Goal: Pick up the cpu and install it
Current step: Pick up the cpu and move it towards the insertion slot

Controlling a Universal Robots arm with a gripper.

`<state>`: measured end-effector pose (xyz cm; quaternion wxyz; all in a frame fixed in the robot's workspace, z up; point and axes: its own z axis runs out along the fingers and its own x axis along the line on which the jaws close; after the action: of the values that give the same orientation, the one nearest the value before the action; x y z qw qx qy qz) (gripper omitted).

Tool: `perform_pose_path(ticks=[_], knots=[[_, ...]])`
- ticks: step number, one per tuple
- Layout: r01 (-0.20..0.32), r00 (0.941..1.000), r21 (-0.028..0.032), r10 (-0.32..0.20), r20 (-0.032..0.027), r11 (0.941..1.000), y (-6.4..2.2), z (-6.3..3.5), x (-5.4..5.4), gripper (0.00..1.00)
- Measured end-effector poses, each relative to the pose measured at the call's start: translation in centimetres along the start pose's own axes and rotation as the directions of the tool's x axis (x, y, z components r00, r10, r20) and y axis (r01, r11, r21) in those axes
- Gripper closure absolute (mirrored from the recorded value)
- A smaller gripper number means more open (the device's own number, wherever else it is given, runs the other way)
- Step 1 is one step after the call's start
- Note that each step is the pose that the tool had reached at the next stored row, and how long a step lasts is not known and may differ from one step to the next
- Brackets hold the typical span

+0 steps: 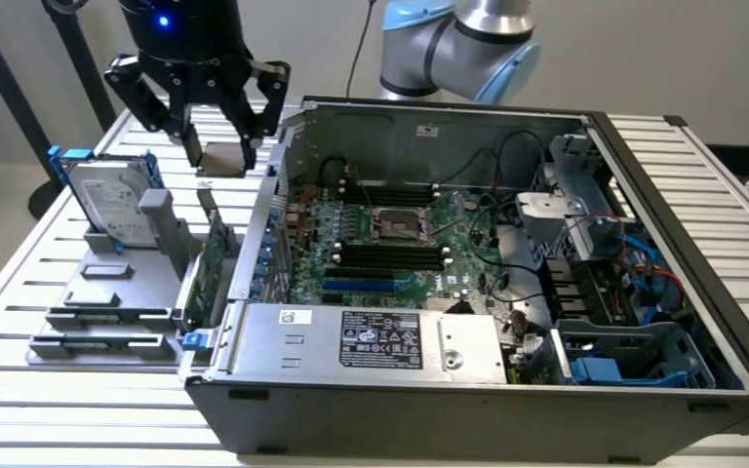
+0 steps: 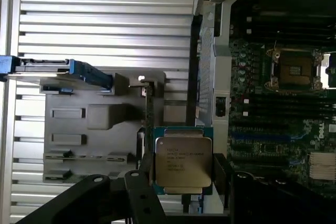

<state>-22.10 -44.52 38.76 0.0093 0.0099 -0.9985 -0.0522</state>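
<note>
Plainly, the biggest thing here is the slatted metal table (image 1: 11,283), and on it sits an open computer case (image 1: 479,419) lying on its side with its insides showing. Behind the case, the pale blue and silver robot arm (image 1: 459,44) bends across the top of the exterior view. Inside the case, a silver power supply box (image 1: 374,339) lies along the near edge, and beyond it is the green main board with an empty square socket (image 1: 401,226) near its middle; the wrist view shows the same socket (image 2: 293,69) with its metal frame around it. On the table at the exterior view's left, just beside the case, is a grey holder (image 1: 101,292) with several slots. A silver hard drive (image 1: 108,200) with blue side rails stands tilted in it, and a green card (image 1: 206,263) stands on edge at the holder's side nearest the case. The black claw (image 1: 218,141) hangs above the far end of that holder, outside the case wall, and its two fingers are clenched on the cpu (image 1: 222,159). In the wrist view the cpu (image 2: 182,163) sits flat between the fingers, its silver printed top facing the camera, lifted off the holder and well apart from the socket.
</note>
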Motion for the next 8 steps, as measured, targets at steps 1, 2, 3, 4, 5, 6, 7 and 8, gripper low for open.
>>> perform_pose_path(ticks=[1, 2, 3, 4, 5, 6, 7, 8], knots=[[0.0, 1.0, -0.0001, 0.0, 0.0, 1.0, -0.01, -0.01, -0.5, 0.46], [0.0, 1.0, -0.0002, 0.0, 0.0, 1.0, 0.0, -0.01, -0.9, 0.46], [0.0, 1.0, -0.0001, 0.0, 0.0, 1.0, 0.0, -0.02, -1.4, 0.46], [0.0, 1.0, -0.0002, 0.0, 0.0, 1.0, 0.0, -0.03, -1.8, 0.46], [0.0, 1.0, -0.0002, 0.0, 0.0, 1.0, 0.0, -0.04, -2.3, 0.46], [0.0, 1.0, -0.0001, 0.0, 0.0, 1.0, 0.01, -0.05, -2.7, 0.46], [0.0, 1.0, -0.0002, 0.0, 0.0, 1.0, 0.02, -0.05, -3.2, 0.46], [0.0, 1.0, -0.0002, 0.0, 0.0, 1.0, 0.04, -0.06, -3.7, 0.46]])
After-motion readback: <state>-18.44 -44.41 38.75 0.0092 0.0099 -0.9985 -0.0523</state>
